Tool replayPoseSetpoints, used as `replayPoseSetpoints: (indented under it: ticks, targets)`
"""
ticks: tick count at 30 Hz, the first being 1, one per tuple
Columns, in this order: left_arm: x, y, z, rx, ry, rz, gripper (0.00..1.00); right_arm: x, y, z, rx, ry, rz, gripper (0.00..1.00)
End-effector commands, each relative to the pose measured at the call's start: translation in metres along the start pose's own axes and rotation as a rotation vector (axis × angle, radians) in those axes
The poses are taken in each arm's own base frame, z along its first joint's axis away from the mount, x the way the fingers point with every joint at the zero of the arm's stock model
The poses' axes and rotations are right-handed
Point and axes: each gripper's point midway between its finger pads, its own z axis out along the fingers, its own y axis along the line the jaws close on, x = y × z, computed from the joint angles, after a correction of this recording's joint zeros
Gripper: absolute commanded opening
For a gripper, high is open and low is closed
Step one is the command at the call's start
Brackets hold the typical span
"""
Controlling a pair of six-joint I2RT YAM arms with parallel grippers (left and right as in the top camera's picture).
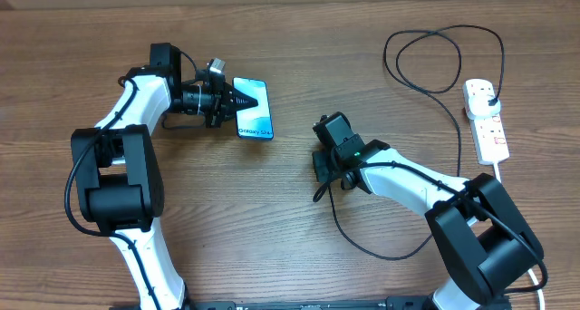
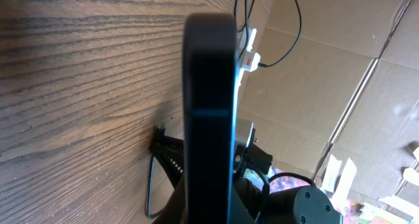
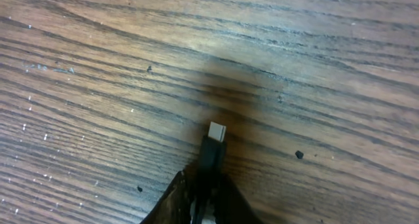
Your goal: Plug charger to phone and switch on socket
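Observation:
The phone [image 1: 254,110], light blue screen with "Galaxy" text, is held on edge at the upper left by my left gripper [image 1: 241,100], which is shut on it. In the left wrist view its dark edge [image 2: 209,112] fills the middle. My right gripper [image 1: 319,161] at the table's centre is closing on the charger's connector end; the silver tip [image 3: 217,131] sticks out just above the wood. The thin black cable [image 1: 444,92] loops to the white plug [image 1: 490,99] seated in the white socket strip [image 1: 487,120] at the right. It also shows in the left wrist view [image 2: 247,54].
The socket's thick white cord [image 1: 500,169] runs down along the right side. A loop of the black cable [image 1: 381,248] lies in front of the right arm. Cardboard [image 2: 340,73] stands beyond the table's far edge.

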Motion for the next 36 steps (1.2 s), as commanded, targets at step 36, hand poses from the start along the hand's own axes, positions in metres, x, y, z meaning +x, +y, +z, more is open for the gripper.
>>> replayPoseSetpoints:
  ticks: [36]
  targets:
    - [0.079, -0.144, -0.058, 0.178, -0.042, 0.484, 0.04, -0.002, 0.103, -0.205, -1.162, 0.097, -0.038, 0.04]
